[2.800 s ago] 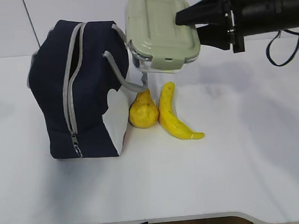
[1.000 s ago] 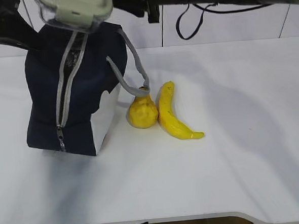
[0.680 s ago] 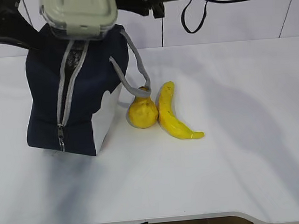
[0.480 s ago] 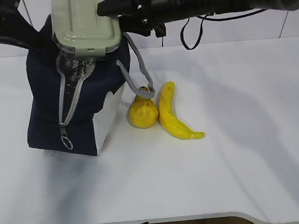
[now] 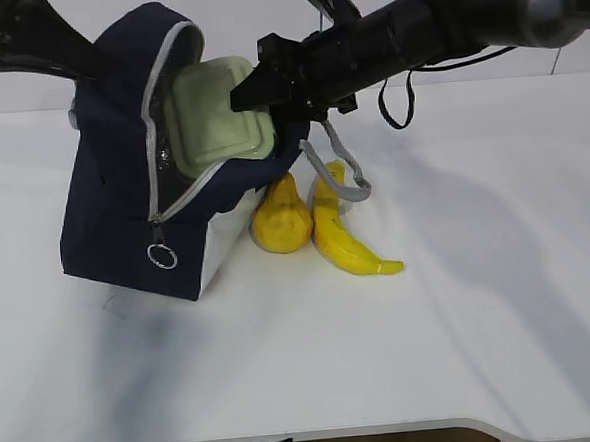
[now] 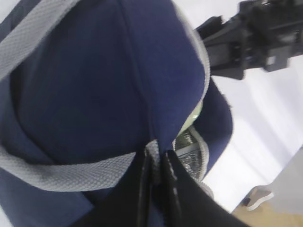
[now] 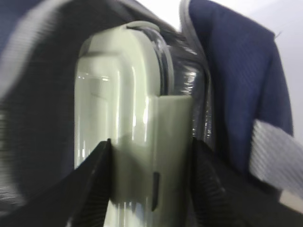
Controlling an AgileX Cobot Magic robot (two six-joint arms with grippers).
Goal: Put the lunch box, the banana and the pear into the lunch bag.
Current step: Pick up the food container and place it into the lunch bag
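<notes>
The navy lunch bag (image 5: 115, 222) stands tilted at the left with its zipper flap pulled wide open. The sage-lidded lunch box (image 5: 219, 120) sits in the opening, tipped on edge. My right gripper (image 5: 252, 88) is shut on the lunch box (image 7: 123, 113), with its fingers (image 7: 102, 182) on both sides of the lid, inside the bag (image 7: 236, 80). My left gripper (image 5: 85, 68) is shut on the bag's grey webbing (image 6: 155, 158) at the top rear of the bag (image 6: 94, 80). The pear (image 5: 281, 218) and the banana (image 5: 342, 234) lie side by side just right of the bag.
A grey handle loop (image 5: 342, 173) hangs from the bag over the banana's far end. The zipper's ring pull (image 5: 161, 255) dangles on the bag's front. The right arm (image 6: 255, 30) reaches in over the bag. The white table (image 5: 433, 353) has its front edge near the bottom.
The right gripper has carried the lunch box from above the bag down into its opening. The bag has tipped and its flap has opened wider. Pear and banana have not moved.
</notes>
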